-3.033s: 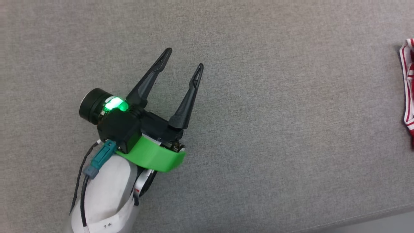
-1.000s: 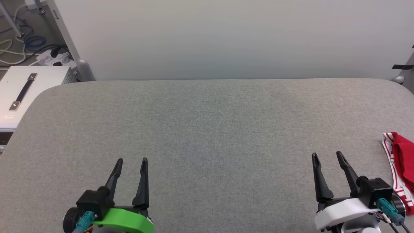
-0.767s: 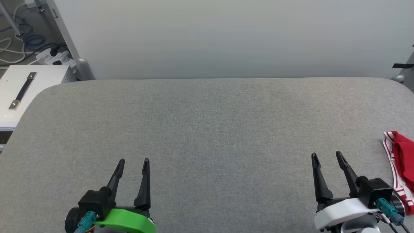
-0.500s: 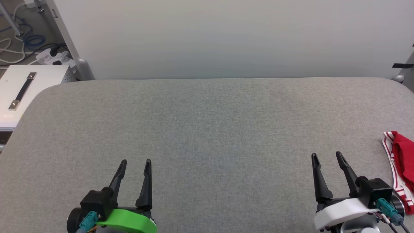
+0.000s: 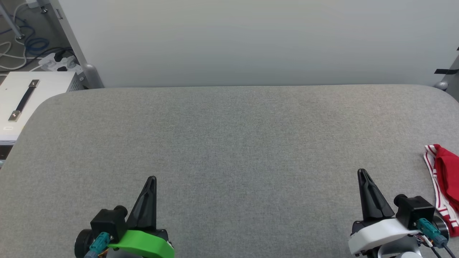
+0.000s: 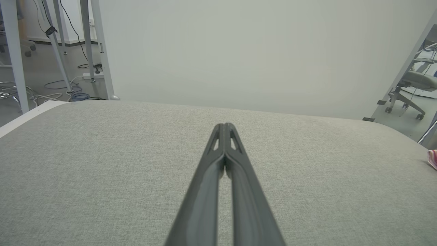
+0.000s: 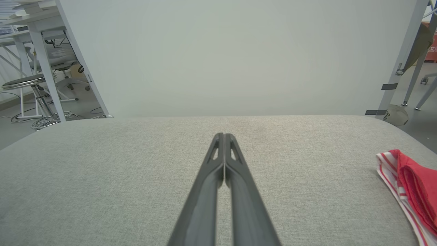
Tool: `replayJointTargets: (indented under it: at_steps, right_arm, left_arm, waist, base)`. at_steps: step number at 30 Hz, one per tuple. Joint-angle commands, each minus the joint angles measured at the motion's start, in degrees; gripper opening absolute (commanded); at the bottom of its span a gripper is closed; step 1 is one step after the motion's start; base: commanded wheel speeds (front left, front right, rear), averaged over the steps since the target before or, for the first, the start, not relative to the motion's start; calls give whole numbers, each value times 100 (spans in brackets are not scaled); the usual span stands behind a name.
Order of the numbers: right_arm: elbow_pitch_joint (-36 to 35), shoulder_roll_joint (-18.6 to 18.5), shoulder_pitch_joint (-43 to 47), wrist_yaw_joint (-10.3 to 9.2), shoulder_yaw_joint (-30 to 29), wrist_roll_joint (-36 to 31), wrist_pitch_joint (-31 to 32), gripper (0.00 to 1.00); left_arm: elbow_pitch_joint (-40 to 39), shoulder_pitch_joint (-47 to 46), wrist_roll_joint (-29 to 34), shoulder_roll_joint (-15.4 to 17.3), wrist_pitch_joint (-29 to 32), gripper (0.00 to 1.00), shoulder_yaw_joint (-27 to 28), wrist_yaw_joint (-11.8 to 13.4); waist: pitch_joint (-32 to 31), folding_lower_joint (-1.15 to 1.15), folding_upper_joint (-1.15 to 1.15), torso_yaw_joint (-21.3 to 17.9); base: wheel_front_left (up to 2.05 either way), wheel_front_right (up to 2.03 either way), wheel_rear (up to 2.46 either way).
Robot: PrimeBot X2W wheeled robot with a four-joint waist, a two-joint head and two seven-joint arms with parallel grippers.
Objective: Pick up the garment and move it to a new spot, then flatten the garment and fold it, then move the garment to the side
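Note:
The garment (image 5: pixel 445 182), red with red-and-white striped trim, lies folded at the far right edge of the grey table (image 5: pixel 229 143); its print is hidden. In the right wrist view the garment (image 7: pixel 409 191) sits at the right edge, and a pink sliver of it (image 6: pixel 433 158) shows in the left wrist view. My right gripper (image 5: pixel 361 172) rests near the front right, just left of the garment, shut with nothing in it; its own view shows the right gripper (image 7: pixel 224 135) with fingers pressed together. My left gripper (image 5: pixel 152 178) is at the front left, shut and empty, likewise in the left wrist view (image 6: pixel 224 125).
A pale wall panel (image 5: pixel 251 39) stands behind the table's far edge. A white box with a black handle (image 5: pixel 25 100) and floor cables (image 5: pixel 32 46) lie off the left corner. Table legs and chairs show at the wrist views' sides.
Both grippers have gone from open to shut, with nothing between the fingers. Since three seconds ago the head camera has swung up to take in the whole table and both arms.

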Motion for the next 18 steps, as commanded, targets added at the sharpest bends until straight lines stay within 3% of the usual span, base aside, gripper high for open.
replayJointTargets:
  at_steps: [1, 18]
  right_arm:
    - [-46, 2, -10, -1, 2, -60, 30, 0]
    - [-142, 6, -24, -1, -8, -159, 223, 0]
  left_arm:
    - [-17, -32, 65, -6, 28, 0, 24, 32]
    - [-89, -83, 233, -13, 224, 0, 67, 130]
  waist:
    - [2, 0, 0, -1]
    - [26, 0, 0, -16]
  base:
    - [0, 0, 0]
    - [0, 0, 0]
